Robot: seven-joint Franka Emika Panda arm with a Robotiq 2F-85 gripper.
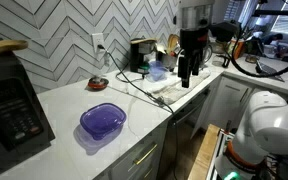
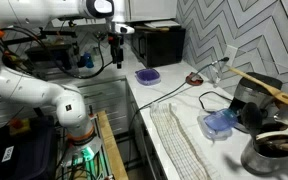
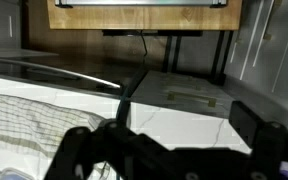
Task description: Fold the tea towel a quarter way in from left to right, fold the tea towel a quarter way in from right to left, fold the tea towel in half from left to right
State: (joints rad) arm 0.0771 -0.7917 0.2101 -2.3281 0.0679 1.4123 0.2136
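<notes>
The tea towel (image 2: 180, 142) is a whitish checked cloth lying spread out lengthwise on the white counter. In an exterior view it shows as a pale strip (image 1: 167, 87) below the arm. In the wrist view its mesh-like weave (image 3: 34, 115) fills the left side. My gripper (image 1: 187, 72) hangs above the counter, clear of the cloth, and also shows high up in an exterior view (image 2: 117, 57). The wrist view shows my gripper (image 3: 164, 130) open, its dark fingers (image 3: 254, 125) wide apart with a black cable and the counter's edge between them.
A purple bowl (image 1: 102, 121) (image 2: 147, 76) sits on the counter away from the towel. A small light-blue object (image 2: 221, 123) lies beside the towel near the wall. Kitchen appliances (image 2: 252, 100), a pot (image 2: 274, 152) and a black microwave (image 1: 12, 100) stand along the wall. Cables (image 2: 199, 98) trail across the counter.
</notes>
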